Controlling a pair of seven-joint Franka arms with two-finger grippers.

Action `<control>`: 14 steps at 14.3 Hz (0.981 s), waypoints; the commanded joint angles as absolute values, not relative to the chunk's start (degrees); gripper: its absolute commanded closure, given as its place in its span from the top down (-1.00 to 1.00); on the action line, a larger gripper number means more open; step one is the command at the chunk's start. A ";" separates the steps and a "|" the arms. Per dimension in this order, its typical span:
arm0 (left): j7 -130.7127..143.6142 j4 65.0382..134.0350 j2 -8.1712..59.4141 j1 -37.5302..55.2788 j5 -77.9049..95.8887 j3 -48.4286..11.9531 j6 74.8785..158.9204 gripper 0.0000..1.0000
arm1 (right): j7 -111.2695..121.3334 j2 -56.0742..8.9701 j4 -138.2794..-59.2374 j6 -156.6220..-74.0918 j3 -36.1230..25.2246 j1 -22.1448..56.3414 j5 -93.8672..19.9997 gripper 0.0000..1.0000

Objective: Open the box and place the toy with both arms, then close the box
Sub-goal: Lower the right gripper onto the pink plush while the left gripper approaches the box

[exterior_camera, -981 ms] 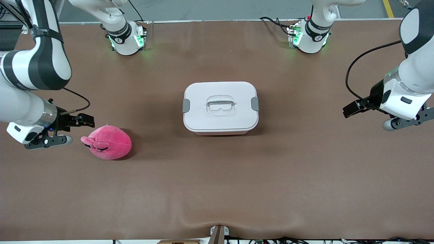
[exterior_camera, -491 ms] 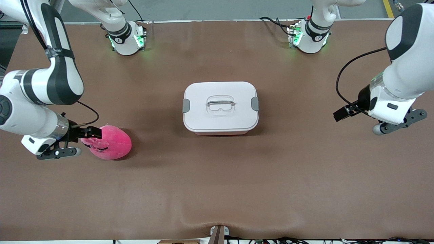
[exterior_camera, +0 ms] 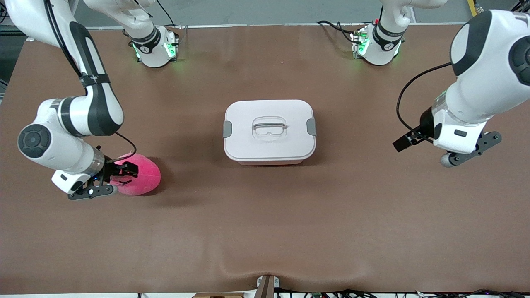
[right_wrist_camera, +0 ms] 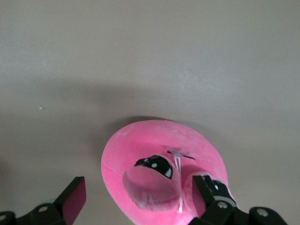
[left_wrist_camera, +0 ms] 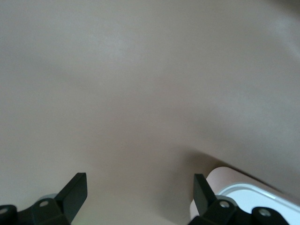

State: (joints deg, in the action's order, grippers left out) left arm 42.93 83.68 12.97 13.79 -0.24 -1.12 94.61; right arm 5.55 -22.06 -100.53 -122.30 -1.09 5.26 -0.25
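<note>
Right gripper (exterior_camera: 124, 174) lowering to toy (exterior_camera: 143, 176); open.

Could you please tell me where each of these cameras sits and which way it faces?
Front view: high across the table, facing both arms' bases; shows the box, toy, left gripper, right gripper.
Left wrist view: on the left wrist, facing the table; open jaws, box corner.
Right wrist view: on the right wrist, facing the toy; open jaws.
Shared: the toy and the box.
</note>
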 commanded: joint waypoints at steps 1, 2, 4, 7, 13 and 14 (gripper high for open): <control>49.02 82.00 14.41 16.16 0.35 -0.88 95.53 1.00 | 4.75 -21.62 -101.51 -123.05 -1.32 5.71 1.49 1.00; 51.22 82.00 14.76 17.13 0.35 -0.88 95.97 1.00 | 4.66 -21.62 -102.30 -123.05 -1.32 5.63 2.19 1.00; 55.35 82.00 15.20 18.36 0.35 -0.88 96.94 1.00 | 4.66 -21.53 -103.61 -122.96 -1.41 5.62 3.42 1.00; 59.31 82.00 15.73 19.51 0.44 -0.88 97.91 1.00 | 4.75 -21.62 -104.41 -123.05 -1.41 5.62 3.87 1.00; 66.77 82.00 16.61 21.97 2.28 -1.14 99.75 1.00 | 4.75 -22.24 -105.21 -122.26 -1.32 5.62 3.87 0.38; 68.62 82.00 16.87 22.84 2.29 -1.14 100.02 1.00 | 4.75 -22.32 -105.29 -122.17 -1.32 5.62 3.87 0.08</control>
